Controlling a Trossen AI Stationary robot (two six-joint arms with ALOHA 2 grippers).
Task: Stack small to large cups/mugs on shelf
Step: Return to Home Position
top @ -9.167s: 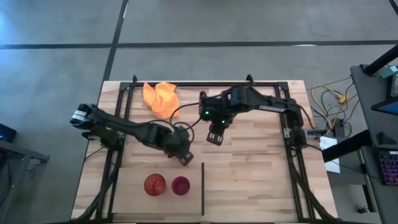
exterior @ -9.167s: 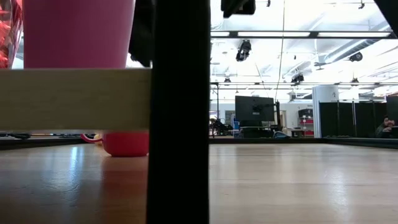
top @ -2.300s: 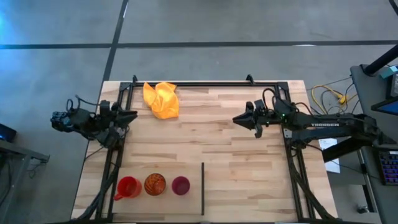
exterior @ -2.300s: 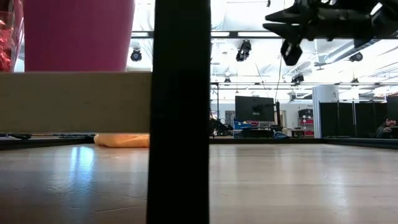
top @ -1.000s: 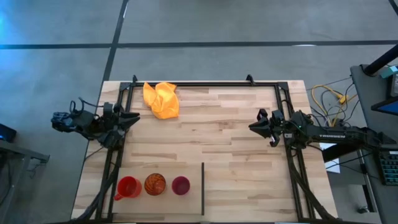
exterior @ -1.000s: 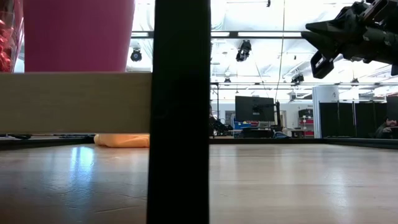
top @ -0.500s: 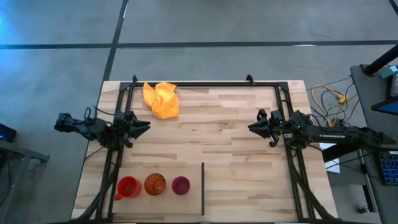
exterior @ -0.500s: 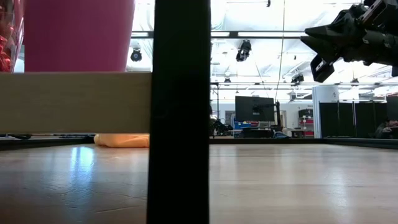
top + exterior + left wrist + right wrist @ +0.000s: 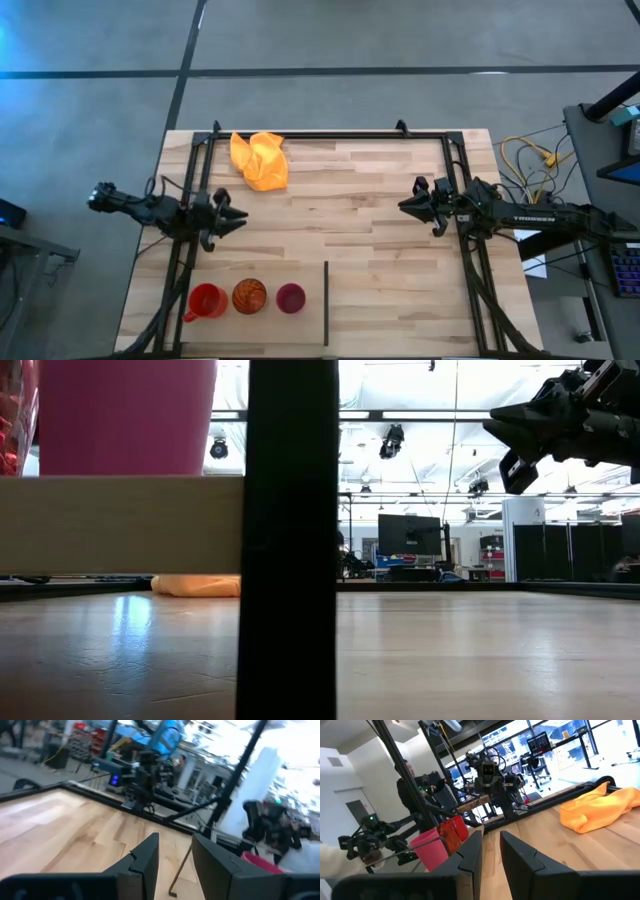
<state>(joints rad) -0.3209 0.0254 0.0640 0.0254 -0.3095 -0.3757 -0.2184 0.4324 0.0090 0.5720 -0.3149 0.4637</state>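
Observation:
Three cups stand side by side on a raised shelf board [image 9: 120,525] at the table's near left: a red mug with a handle [image 9: 206,300], an orange patterned tumbler [image 9: 249,296] and a small magenta cup [image 9: 290,297]. The low view shows the magenta cup [image 9: 125,415] standing on its base on the board. My left gripper [image 9: 243,216] hovers at the table's left side, beyond the cups, slightly open and empty. My right gripper [image 9: 402,206] hovers at the right side, slightly open and empty. The right wrist view shows the magenta cup [image 9: 432,851] and the tumbler [image 9: 454,832].
A crumpled yellow-orange cloth [image 9: 260,160] lies at the far left of the table. A black upright [image 9: 326,300] ends the shelf on its right and fills the middle of the low view [image 9: 290,540]. Black frame rails run along the table's sides.
My left gripper has moved out from the table's left edge, toward the right and the near edge, closer to the cups. The red mug is now on the shelf board; the other two cups have stayed in place.

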